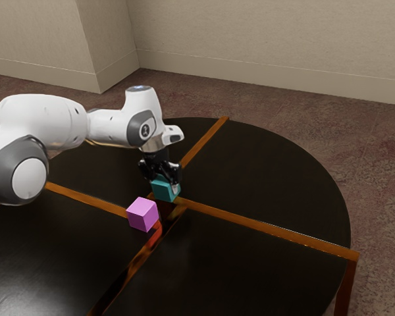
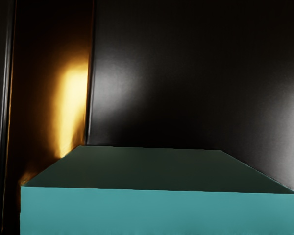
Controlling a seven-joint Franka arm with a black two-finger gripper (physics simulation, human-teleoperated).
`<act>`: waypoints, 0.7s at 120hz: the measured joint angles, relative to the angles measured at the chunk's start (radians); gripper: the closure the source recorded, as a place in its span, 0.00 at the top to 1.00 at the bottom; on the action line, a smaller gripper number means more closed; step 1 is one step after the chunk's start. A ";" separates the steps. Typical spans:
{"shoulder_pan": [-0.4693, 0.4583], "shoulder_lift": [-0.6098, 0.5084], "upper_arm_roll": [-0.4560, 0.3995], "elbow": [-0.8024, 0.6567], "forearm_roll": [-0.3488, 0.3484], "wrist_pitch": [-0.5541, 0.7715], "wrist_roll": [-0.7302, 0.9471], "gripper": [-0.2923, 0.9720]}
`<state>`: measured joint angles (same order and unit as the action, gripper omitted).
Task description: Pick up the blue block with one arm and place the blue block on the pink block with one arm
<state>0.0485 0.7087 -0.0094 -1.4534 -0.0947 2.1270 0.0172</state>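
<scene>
Holding the blue block (image 1: 164, 191) from two sides, my gripper (image 1: 164, 182) points straight down over the dark surface (image 1: 263, 171), its black fingers set narrow, one block-width apart. The block sits directly beneath my hand, between the fingertips. Whether its underside touches the surface or hangs just above it cannot be told.

In the exterior view, the pink block (image 1: 143, 214) rests on the surface just beside the held block, toward that view's left and nearer the camera. The two blocks stand apart, with nothing on top of the pink one.

In the wrist view, the blue block (image 2: 157, 196) shows as a flat-topped, sharp-edged solid just under the hand, with a matte, even, blue-green face.

Both blocks are plain cubes with smooth, unmarked faces; the pink one is matte magenta. The surface is a round, glossy black tabletop, divided into quarters by two orange inlay strips (image 1: 270, 229) that cross close to the blocks. Its polish gives an orange glow (image 2: 71, 107) beside the held block. My arm (image 1: 112, 125) is smooth white with grey joint caps. Below lies a mottled brown carpet (image 1: 362, 138), bounded by beige walls.
</scene>
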 joint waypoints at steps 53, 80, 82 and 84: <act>-0.011 -0.522 -0.017 -0.528 0.015 0.003 -0.076 0.48; -0.014 -0.523 -0.021 -0.567 0.018 0.003 -0.114 0.49; -0.014 -0.519 -0.022 -0.566 0.018 0.003 -0.115 0.49; -0.014 -0.515 -0.022 -0.566 0.019 0.003 -0.116 0.49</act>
<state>0.0350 0.1935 -0.0311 -2.0193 -0.0757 2.1300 -0.0991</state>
